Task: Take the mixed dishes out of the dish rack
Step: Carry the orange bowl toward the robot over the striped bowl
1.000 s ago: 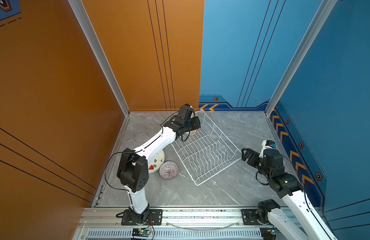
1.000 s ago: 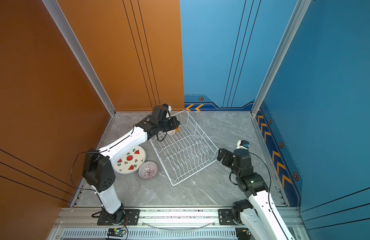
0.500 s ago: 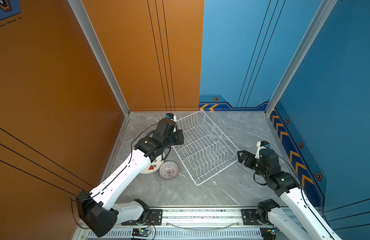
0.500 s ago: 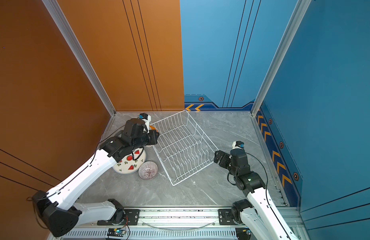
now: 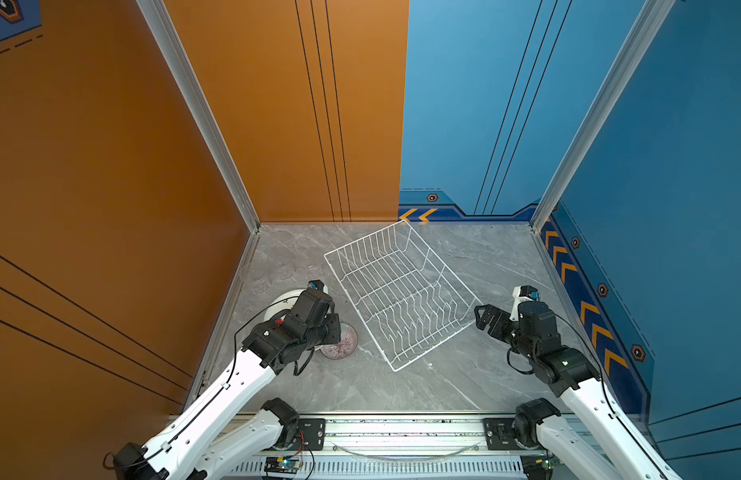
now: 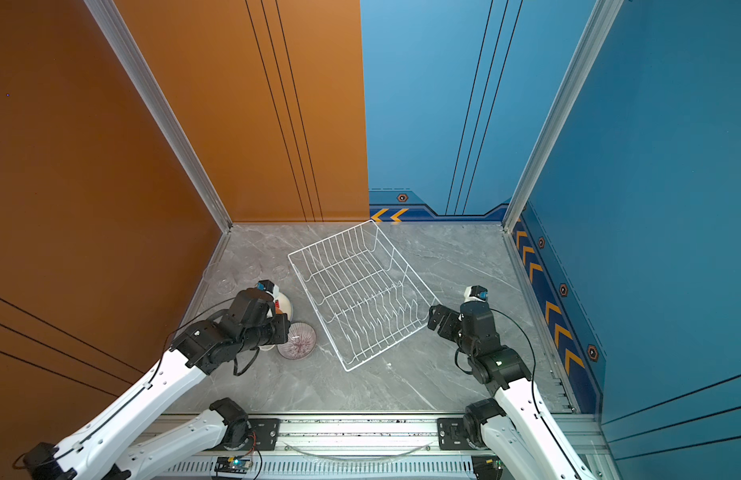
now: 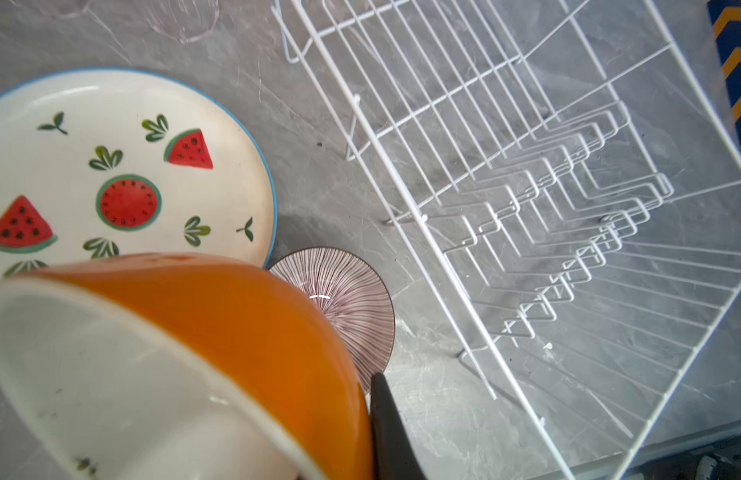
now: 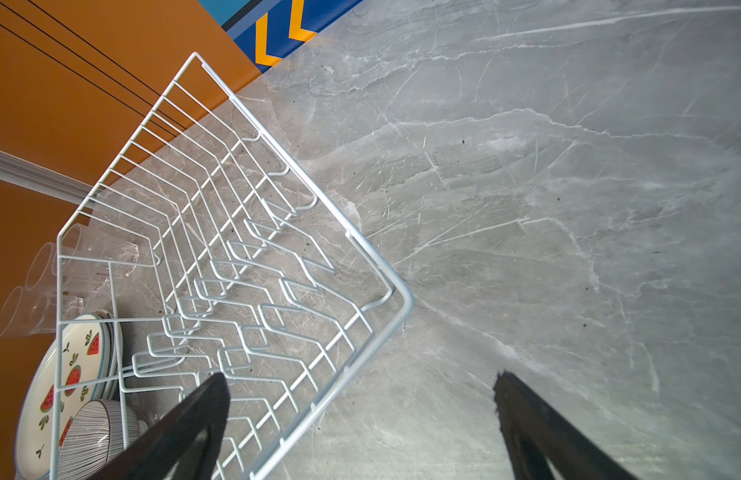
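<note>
A large white rectangular wire dish rack (image 5: 402, 291) with flared sides is seen lying diagonally in the middle of the grey marble tabletop (image 5: 485, 257) in both top views, and nothing is held in it; its row of upright plate prongs (image 7: 568, 216) is bare.

An orange bowl with a white inside (image 7: 235, 324) is gripped at its rim by the left gripper (image 5: 331, 328), which is closed on it; one dark finger (image 7: 385, 424) is pressed against the orange outer wall at the lower middle of the left wrist view. The bowl is held tilted, and the lower edge of a round white plate with red watermelon slices (image 7: 127, 166) is covered by it. Whether bowl and plate touch cannot be told.

In a top view the plate (image 5: 277, 301) is found left of the rack, mostly hidden under the left arm. A small white bowl with fine pinkish-purple stripes (image 5: 343, 343) is set just beside the plate, at its lower right, and near the rack's long side. Several clear glasses (image 5: 260, 284) are grouped above the plate, close to the orange wall.

The right gripper (image 8: 360, 376) is spread wide and nothing is held; in a top view it (image 6: 437, 320) is placed just right of the rack's lower right side
</note>
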Robot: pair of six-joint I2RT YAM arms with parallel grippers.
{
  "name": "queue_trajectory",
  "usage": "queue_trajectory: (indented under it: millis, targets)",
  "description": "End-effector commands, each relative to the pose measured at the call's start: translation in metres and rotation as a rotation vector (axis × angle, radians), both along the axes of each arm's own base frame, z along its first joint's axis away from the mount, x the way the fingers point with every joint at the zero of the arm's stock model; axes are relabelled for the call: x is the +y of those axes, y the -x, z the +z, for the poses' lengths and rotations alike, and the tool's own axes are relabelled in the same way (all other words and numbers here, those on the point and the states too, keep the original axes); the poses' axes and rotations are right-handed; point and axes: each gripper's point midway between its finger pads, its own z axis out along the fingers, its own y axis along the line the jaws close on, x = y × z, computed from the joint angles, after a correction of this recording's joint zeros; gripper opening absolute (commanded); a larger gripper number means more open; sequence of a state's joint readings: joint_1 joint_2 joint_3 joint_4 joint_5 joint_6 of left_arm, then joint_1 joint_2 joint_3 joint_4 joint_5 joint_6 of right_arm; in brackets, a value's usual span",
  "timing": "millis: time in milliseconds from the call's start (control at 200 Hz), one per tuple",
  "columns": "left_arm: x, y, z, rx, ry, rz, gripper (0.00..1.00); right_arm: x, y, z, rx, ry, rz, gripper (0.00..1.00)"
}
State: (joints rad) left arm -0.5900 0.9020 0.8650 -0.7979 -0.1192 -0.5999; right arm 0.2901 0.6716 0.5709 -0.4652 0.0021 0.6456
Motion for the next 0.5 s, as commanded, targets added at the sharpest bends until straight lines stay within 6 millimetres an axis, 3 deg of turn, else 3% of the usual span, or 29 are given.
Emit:
queue_trajectory:
  millis: [0, 495]
  targets:
    - [-0.012, 0.003, -0.005, 0.005, 0.002, -0.036, 0.00, -0.004, 0.006, -0.011, 0.029, 0.009, -0.020, 1.00]
    - [-0.042, -0.002, -0.033, 0.080, -0.062, -0.126, 0.00, -0.006, 0.013, -0.015, 0.047, 0.014, -0.029, 1.00]
